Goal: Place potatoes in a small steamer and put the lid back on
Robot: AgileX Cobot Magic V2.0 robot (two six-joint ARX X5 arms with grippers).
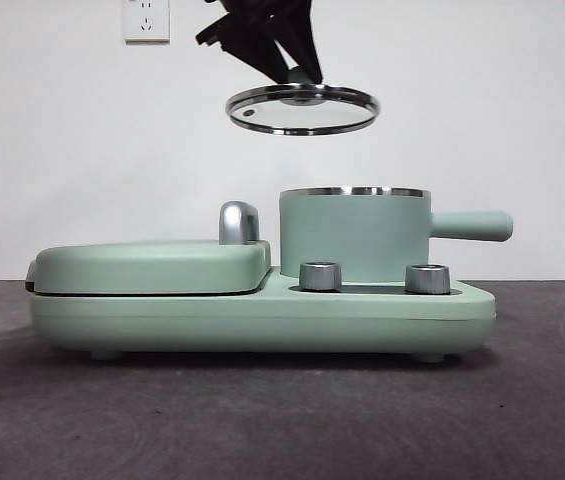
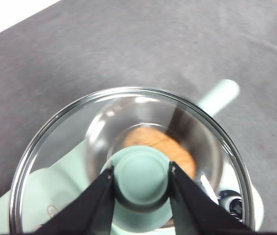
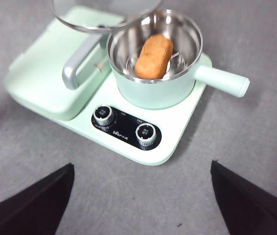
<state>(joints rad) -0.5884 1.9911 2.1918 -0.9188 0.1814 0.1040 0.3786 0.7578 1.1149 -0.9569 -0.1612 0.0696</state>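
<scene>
The potato (image 3: 154, 56) lay inside the small steamer (image 1: 354, 235), so the loading seemed done; only the lid (image 1: 303, 108) remained to go back on. The left claw (image 1: 280, 55) was clamped on the lid's knob (image 2: 142, 175), holding it in the air above the pot, apparently a little off-centre, though the low view made that hard to judge. The right claw (image 3: 140, 196) hung wide open and empty over the worktop (image 3: 256, 147).

This looks like a bare test room or lab rather than a kitchen: a plain white wall (image 1: 82, 150) with two sockets (image 1: 146, 20), a grey felt-like surface (image 1: 262, 420), one mint-green cooker (image 1: 262, 315) alone.
</scene>
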